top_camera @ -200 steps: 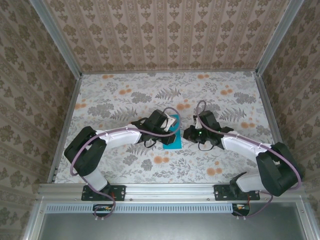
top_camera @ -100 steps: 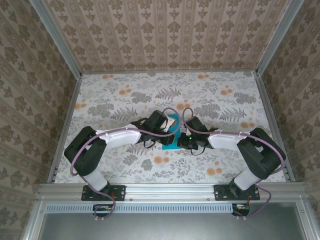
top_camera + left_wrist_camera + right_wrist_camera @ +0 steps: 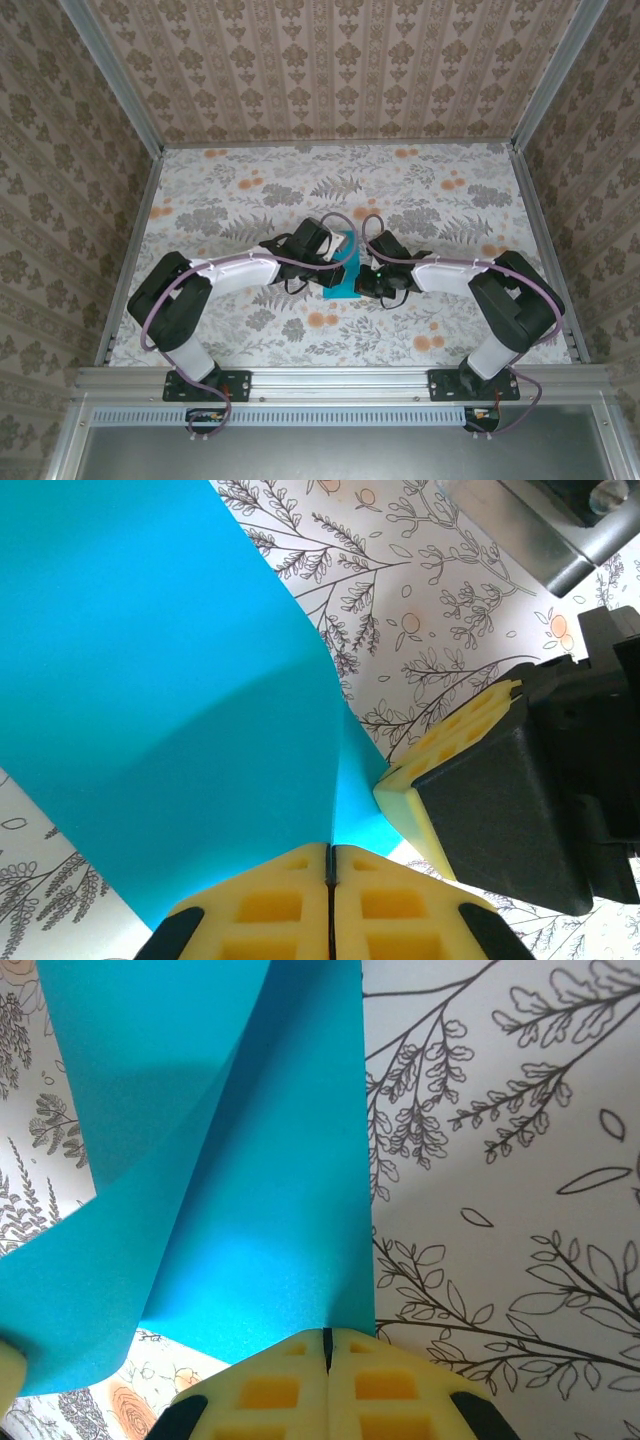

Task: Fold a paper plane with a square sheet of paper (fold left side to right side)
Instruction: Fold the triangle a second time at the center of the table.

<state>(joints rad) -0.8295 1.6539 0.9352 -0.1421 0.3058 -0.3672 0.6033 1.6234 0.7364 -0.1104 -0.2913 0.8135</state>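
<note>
1. Closest to us, both arm bases sit at the near edge of the flower-print bench (image 3: pixel 250 190). The left arm (image 3: pixel 235 270) has hardly moved in the last second. The right arm (image 3: pixel 450 272) has swung in toward the middle, and its elbow now stands up higher.
2. A little farther in, the right jaws are pushed in close. A second ago they were off to the right of the paper. Now they are right up against it, very near the left jaws.
3. Between the two is the thin turquoise-blue square sheet of paper (image 3: pixel 343 287). It is in the middle of the bench, partly hidden under the two wrists when seen from above.
4. In the left wrist view the left jaws are pressed together. The sheet (image 3: pixel 150 680) runs down into the line between their yellow pads (image 3: pixel 270 900), so it looks pinched there.
5. In the right wrist view the right jaws are pressed together too, on an edge of the sheet (image 3: pixel 250 1290). The sheet bends up off the bench (it is not lying flat).
6. What this means: I think both arms now have a hold, so the left side can be brought over to the right side. I can see no sharp crease yet, so most of the folding is probably still to do.
</note>
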